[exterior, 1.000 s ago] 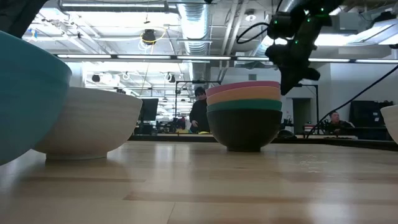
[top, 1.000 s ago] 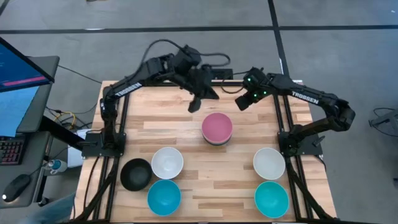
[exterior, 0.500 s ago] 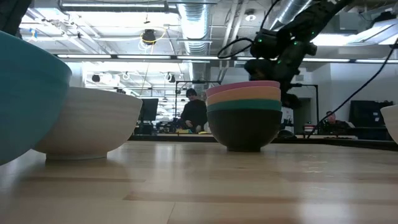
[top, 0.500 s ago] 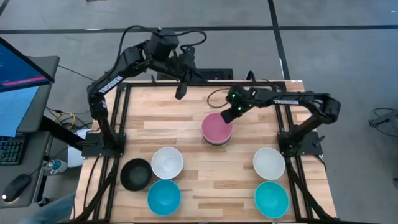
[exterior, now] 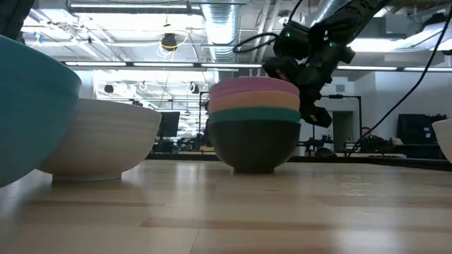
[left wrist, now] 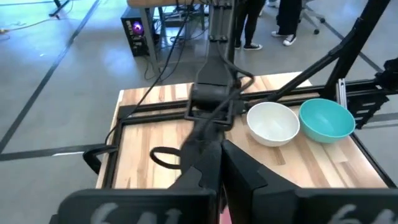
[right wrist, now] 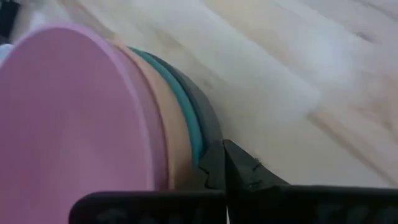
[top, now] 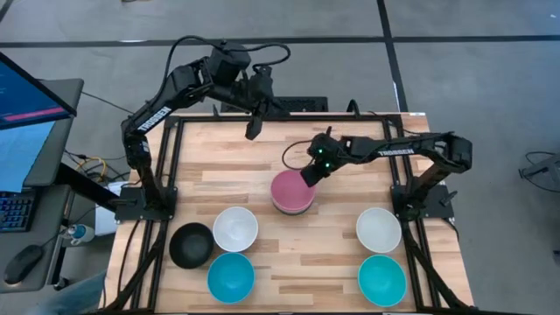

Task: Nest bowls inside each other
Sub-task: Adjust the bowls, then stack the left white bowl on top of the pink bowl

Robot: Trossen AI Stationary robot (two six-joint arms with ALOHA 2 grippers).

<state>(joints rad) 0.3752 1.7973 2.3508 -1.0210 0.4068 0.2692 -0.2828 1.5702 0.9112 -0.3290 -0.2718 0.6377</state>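
A stack of nested bowls [top: 292,192], pink on top, then orange, green and a dark one at the bottom, stands on its base mid-table. It also shows in the low view as the stack [exterior: 254,123]. My right gripper [top: 308,175] is shut, its tips at the stack's far-right side. My left gripper [top: 252,131] is shut on nothing, held high over the table's far edge. Five single bowls stand along the near edge: white [top: 235,228], black [top: 191,244], turquoise [top: 231,276], white [top: 379,229] and turquoise [top: 382,279]. My right gripper pushes with its shut fingertips [right wrist: 219,163] against the stack's outer wall, at the rim of the dark bottom bowl [right wrist: 206,123] on its far-right side. The fingers slant down from the table's far right. The stack stays upright with its base on the table.
The wooden table [top: 219,171] is framed by black rails. Its far and middle parts are bare around the stack. A monitor and keyboard stand off its left edge. In the low view a white bowl [exterior: 99,137] and a turquoise bowl [exterior: 28,106] loom close on the left.
My right gripper has come down and toward the table's near-left, met the stack and slid it a little toward the left and near edges; the stack stays upright. My left gripper drew up and back toward the far left, then held still.
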